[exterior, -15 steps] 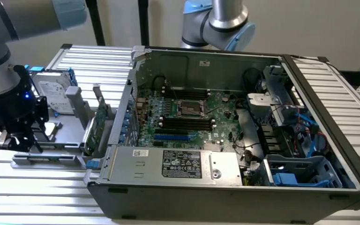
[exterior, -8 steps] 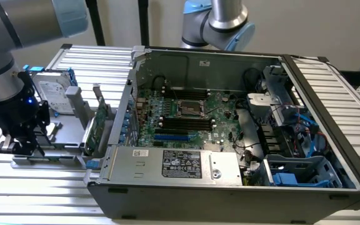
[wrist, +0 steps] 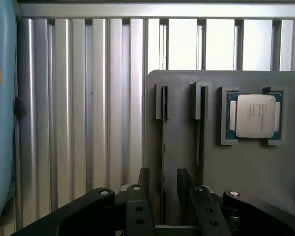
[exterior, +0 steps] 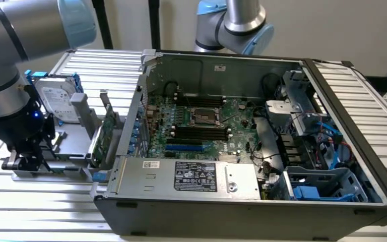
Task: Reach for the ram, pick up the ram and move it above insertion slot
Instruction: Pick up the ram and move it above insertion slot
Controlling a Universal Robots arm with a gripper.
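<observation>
My gripper [exterior: 24, 162] hangs low over the grey parts holder [exterior: 69, 143] at the exterior view's left, outside the computer case. In the wrist view its two black fingers [wrist: 143, 183] stand apart on either side of a narrow slot in the holder [wrist: 179, 132]. A thin dark strip [wrist: 163, 147] runs along that slot and looks like the ram seen edge-on, though I cannot tell for certain. The gripper [wrist: 163, 181] is open and nothing is held. The black memory slots [exterior: 200, 132] lie on the motherboard inside the open case.
A silver hard drive [exterior: 56, 103] and a green expansion card [exterior: 103, 135] stand upright in the holder beside the gripper. A processor chip [wrist: 254, 115] sits in a holder pocket. The case wall [exterior: 134, 121] rises between holder and motherboard. A second arm [exterior: 237, 25] stands behind the case.
</observation>
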